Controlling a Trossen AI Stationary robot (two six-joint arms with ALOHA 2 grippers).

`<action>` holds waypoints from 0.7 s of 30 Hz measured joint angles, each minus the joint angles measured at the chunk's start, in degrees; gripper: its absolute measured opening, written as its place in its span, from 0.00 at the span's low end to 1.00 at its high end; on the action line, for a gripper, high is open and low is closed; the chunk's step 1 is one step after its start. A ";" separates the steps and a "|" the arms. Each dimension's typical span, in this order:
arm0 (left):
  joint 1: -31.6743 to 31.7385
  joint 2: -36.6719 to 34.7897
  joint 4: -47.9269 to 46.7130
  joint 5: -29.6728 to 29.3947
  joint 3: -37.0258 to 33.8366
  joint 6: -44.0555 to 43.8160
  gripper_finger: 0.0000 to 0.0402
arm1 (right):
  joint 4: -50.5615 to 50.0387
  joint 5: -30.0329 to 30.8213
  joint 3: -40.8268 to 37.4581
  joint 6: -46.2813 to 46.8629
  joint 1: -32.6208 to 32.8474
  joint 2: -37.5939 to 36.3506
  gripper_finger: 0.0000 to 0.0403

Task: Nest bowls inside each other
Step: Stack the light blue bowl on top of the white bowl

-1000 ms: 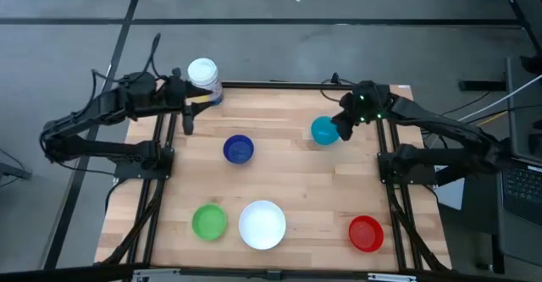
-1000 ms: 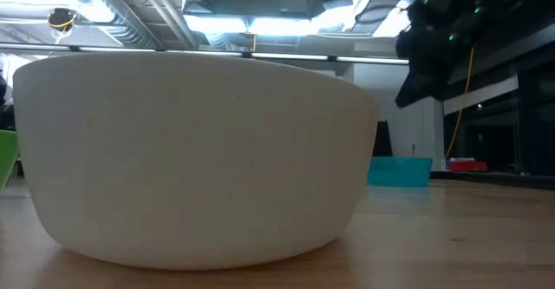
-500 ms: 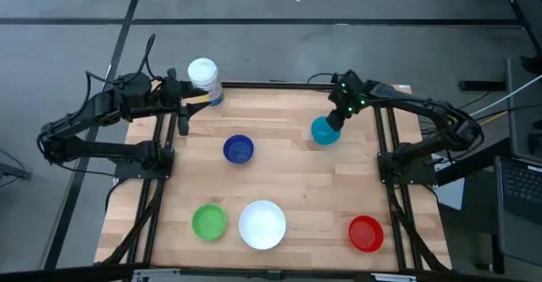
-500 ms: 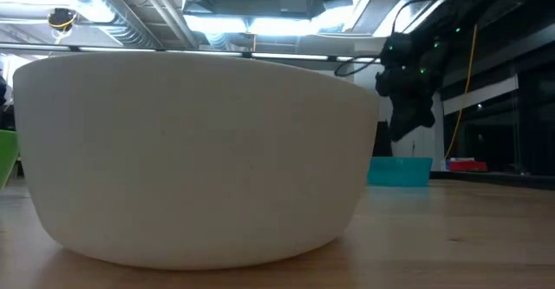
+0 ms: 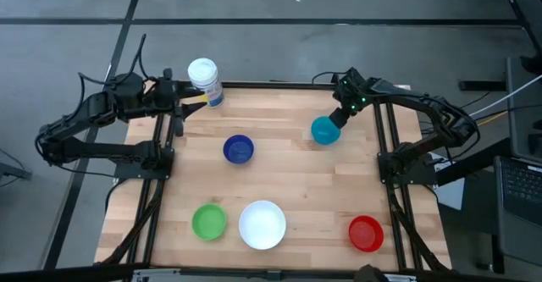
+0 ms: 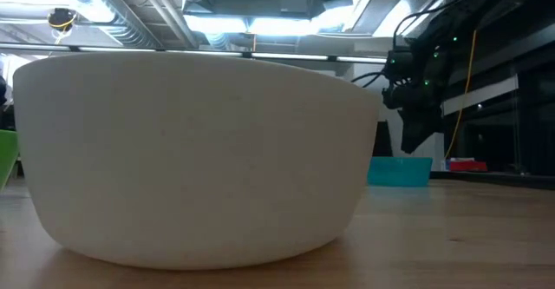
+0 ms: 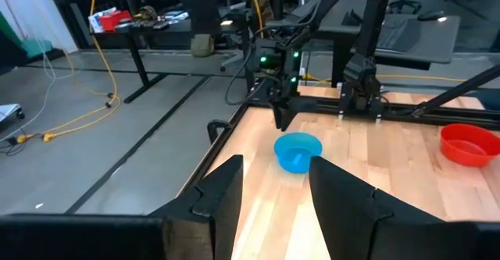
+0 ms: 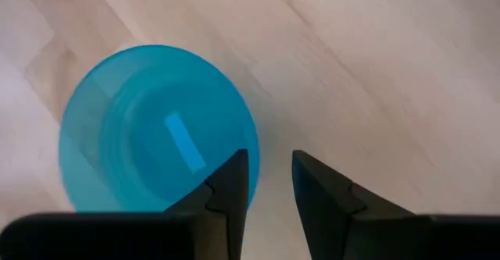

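The teal bowl (image 5: pixel 323 131) stands upright on its base at the table's far right. My right gripper (image 8: pixel 269 178) hangs just above it, pointing steeply down. It is open, with one finger over the bowl's rim (image 8: pixel 234 147) and the other outside; in the low view its tips (image 6: pixel 412 146) stand a little above the bowl (image 6: pixel 399 171). The dark blue bowl (image 5: pixel 239 149) sits mid-table. The green bowl (image 5: pixel 208 222), white bowl (image 5: pixel 262 224) and red bowl (image 5: pixel 366 233) stand along the near edge. My left gripper (image 7: pixel 273 194) waits open at the far left corner (image 5: pixel 188 101).
A white cylindrical container (image 5: pixel 204 80) with a yellow-blue label stands at the far left corner, right beside my left gripper. Dark frame rails (image 5: pixel 388 159) run along both sides of the wooden table. The white bowl (image 6: pixel 195 154) fills most of the low view.
My right gripper has come down over the teal bowl, tipping from slanted to steeply downward, and now hangs just above the bowl's rim. The bowls have stayed where they were.
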 joint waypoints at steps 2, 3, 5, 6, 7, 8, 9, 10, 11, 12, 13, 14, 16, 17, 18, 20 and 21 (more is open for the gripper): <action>0.00 -0.03 0.00 0.06 0.00 -0.28 0.36 | 0.13 -1.65 0.00 0.99 0.03 0.00 0.27; -0.01 -0.01 0.00 0.14 0.00 -0.38 0.36 | 0.17 -2.47 0.00 1.68 0.05 0.00 0.27; -0.02 -0.01 0.00 0.62 0.00 -0.40 0.36 | 0.11 -3.35 0.00 2.96 0.31 0.00 0.29; -0.02 0.03 0.04 0.66 0.02 -0.40 0.36 | 0.11 -3.37 0.00 3.29 0.48 0.00 0.29; -0.07 0.03 0.08 0.75 0.00 -0.41 0.36 | 0.07 -3.39 0.00 3.84 0.63 0.00 0.29; -0.07 0.03 0.18 0.79 0.00 -0.42 0.36 | 0.00 -3.48 0.00 4.33 0.76 0.00 0.30; -0.05 0.03 0.46 0.99 0.00 -0.42 0.36 | -0.08 -3.50 0.00 4.57 0.88 0.00 0.30; -0.06 0.01 0.90 1.33 0.00 -0.42 0.36 | -0.14 -3.52 0.00 4.75 0.90 0.00 0.31; -0.06 0.01 1.09 1.59 0.02 -0.44 0.36 | -0.26 -3.52 0.00 4.83 0.88 0.00 0.31; -0.07 0.01 1.10 1.77 0.00 -0.44 0.36 | -0.29 -3.50 0.00 4.97 0.86 0.07 0.32; -0.07 0.01 1.14 2.02 0.00 -0.47 0.36 | -0.25 -3.50 0.00 4.98 0.85 0.27 0.32; -0.07 0.03 1.14 2.04 0.00 -0.51 0.36 | -0.28 -3.49 0.00 5.10 0.85 0.54 0.32; -0.06 0.03 1.14 2.04 0.01 -0.53 0.36 | -0.28 -3.21 0.00 5.55 0.87 1.36 0.33; -0.05 0.02 1.17 2.04 0.00 -0.53 0.36 | -0.28 -3.13 0.00 5.67 0.87 1.94 0.33; -0.05 0.01 1.25 2.04 0.01 -0.53 0.36 | -0.29 -3.09 0.00 5.74 0.86 2.70 0.33; -0.07 0.03 1.36 2.05 0.00 -0.53 0.36 | -0.25 -3.08 0.00 5.43 0.87 4.31 0.32; -0.05 0.03 1.36 2.04 0.01 -0.53 0.36 | -0.18 -3.09 0.00 5.21 0.87 5.17 0.32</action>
